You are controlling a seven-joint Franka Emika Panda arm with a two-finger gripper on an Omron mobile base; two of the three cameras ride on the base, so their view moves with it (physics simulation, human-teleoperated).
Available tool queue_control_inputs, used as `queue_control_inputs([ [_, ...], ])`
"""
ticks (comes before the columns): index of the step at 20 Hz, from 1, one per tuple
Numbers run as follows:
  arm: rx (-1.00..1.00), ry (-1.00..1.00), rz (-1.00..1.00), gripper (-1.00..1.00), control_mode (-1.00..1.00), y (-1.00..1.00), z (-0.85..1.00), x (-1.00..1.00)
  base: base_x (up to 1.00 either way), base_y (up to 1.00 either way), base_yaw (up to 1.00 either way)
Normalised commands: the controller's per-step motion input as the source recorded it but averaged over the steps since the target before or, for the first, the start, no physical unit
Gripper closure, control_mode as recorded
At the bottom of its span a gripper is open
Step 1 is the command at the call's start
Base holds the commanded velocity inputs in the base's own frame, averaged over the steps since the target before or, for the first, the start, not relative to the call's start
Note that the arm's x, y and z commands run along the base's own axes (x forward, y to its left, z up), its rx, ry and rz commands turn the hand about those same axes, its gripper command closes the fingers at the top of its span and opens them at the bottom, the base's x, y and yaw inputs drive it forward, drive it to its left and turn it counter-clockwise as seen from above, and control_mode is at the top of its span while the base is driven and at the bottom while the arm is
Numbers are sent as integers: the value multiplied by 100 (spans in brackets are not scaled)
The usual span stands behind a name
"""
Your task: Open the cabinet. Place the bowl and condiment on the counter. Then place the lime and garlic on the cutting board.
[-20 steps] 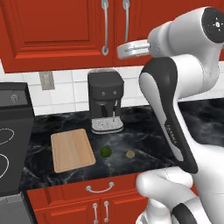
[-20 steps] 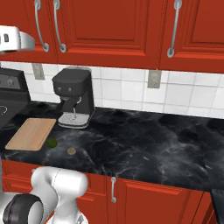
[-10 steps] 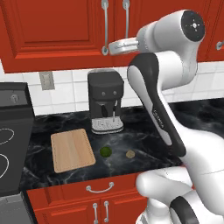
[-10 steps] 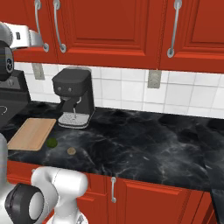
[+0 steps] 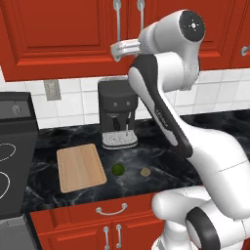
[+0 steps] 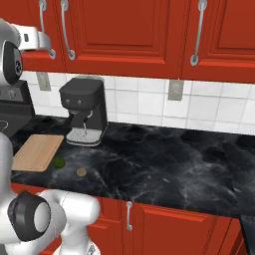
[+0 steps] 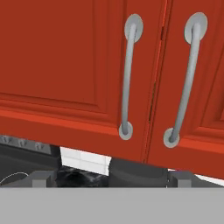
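The end effector (image 5: 118, 50) is raised in front of the cabinet (image 5: 63, 34), about level with the lower ends of its two bar handles, and its fingers are spread wide with nothing between them. In the hand view the fingertips (image 7: 40, 178) sit low at either side, and the two handles (image 7: 127, 78) stand close ahead on either side of the door seam. That framing suggests the arm is lining up to take one handle and pull a door open, which is the step in hand. Both doors are shut, so the bowl and condiment presumably lie behind them, hidden.

Below, the bench (image 5: 161, 156) carries a coffee machine (image 5: 117, 112) against the tiled wall. The cutting board (image 5: 80, 167) lies bare to the machine's left, near the stove (image 5: 12, 161). The lime (image 5: 117, 169) rests on the bench just beside the board's right edge, and the garlic (image 5: 145, 171) sits a little further right, apart from it. Both lie within easy reach of the board, but they belong to the last step.
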Motion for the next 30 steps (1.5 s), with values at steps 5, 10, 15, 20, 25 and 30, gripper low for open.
queue_control_inputs([
  [5,0,0,0,-100,-100,0,0,37,0,0,0],
  [10,0,0,0,-100,-100,4,0,42,0,0,0],
  [15,0,0,1,-100,-100,9,0,44,0,0,0],
  [20,0,0,1,-100,-100,8,0,41,0,0,0],
  [25,0,0,1,-100,-100,9,0,40,0,0,0],
  [30,0,0,1,-100,-100,9,-2,39,0,0,0],
])
